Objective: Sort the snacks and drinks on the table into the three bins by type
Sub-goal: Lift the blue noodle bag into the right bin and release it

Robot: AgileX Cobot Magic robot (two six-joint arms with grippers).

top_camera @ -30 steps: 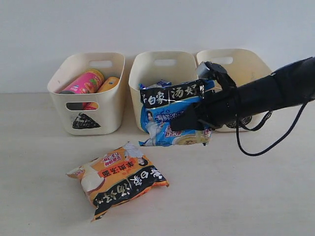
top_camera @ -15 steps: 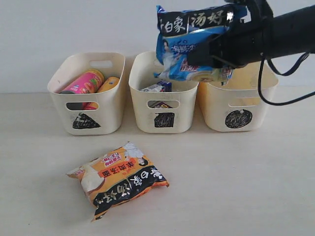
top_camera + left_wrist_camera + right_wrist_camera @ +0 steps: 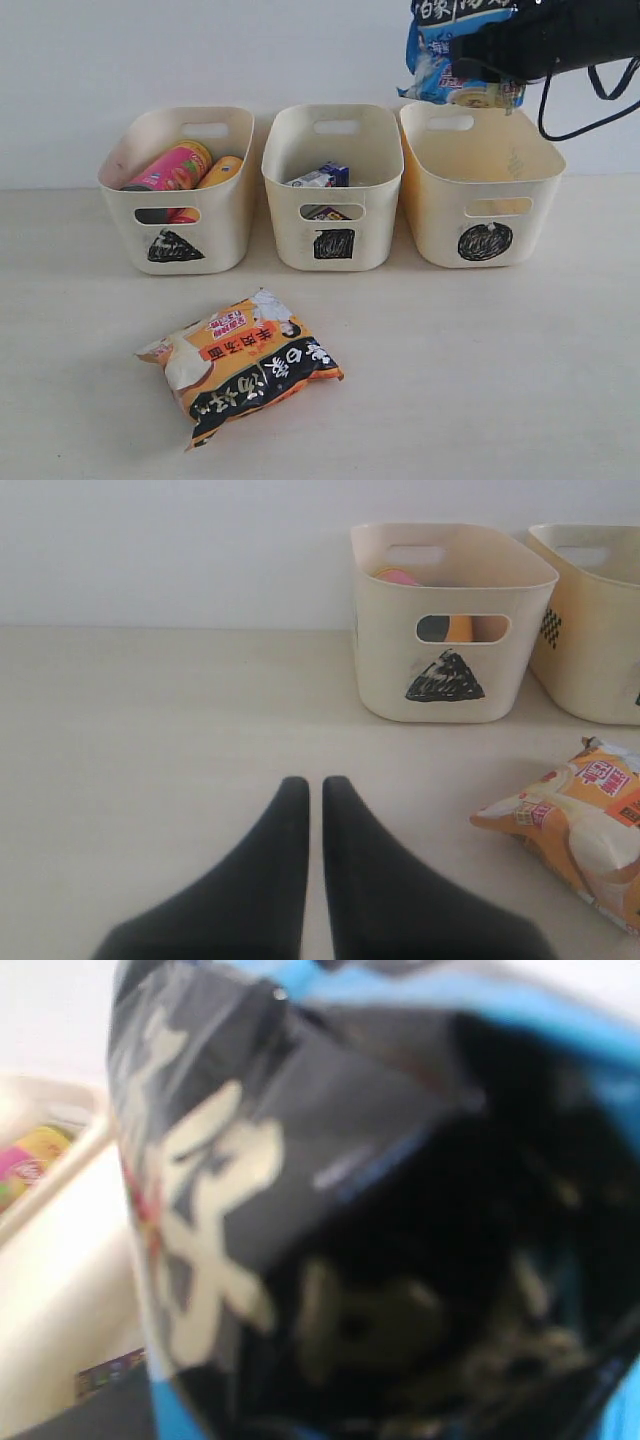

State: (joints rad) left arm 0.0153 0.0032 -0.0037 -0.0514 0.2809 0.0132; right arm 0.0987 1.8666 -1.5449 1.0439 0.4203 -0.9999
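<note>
Packet handling was the point of note. The blue packet (image 3: 428,62) hung in the air at one o'clock of the exterior view, above the circle bin (image 3: 520,215) and not touching it, clamped in the right gripper (image 3: 478,55). In the right wrist view its blurred film filled the frame and hid the jaws. It was judged light, soft and crinkly, with slick film and brittle noodles inside. A hold across a sealed edge or corner would serve better than a hard squeeze on the middle, and the packet would likely swing or slip if jerked. The orange packet (image 3: 245,362) lay flat on the table (image 3: 480,380) at seven o'clock, touching nothing, and should handle alike. The left gripper (image 3: 308,810) hovered over bare table, jaws together and empty. Tubes (image 3: 175,165) lay in the triangle bin (image 3: 225,235), cartons (image 3: 322,177) in the square bin (image 3: 290,225).
</note>
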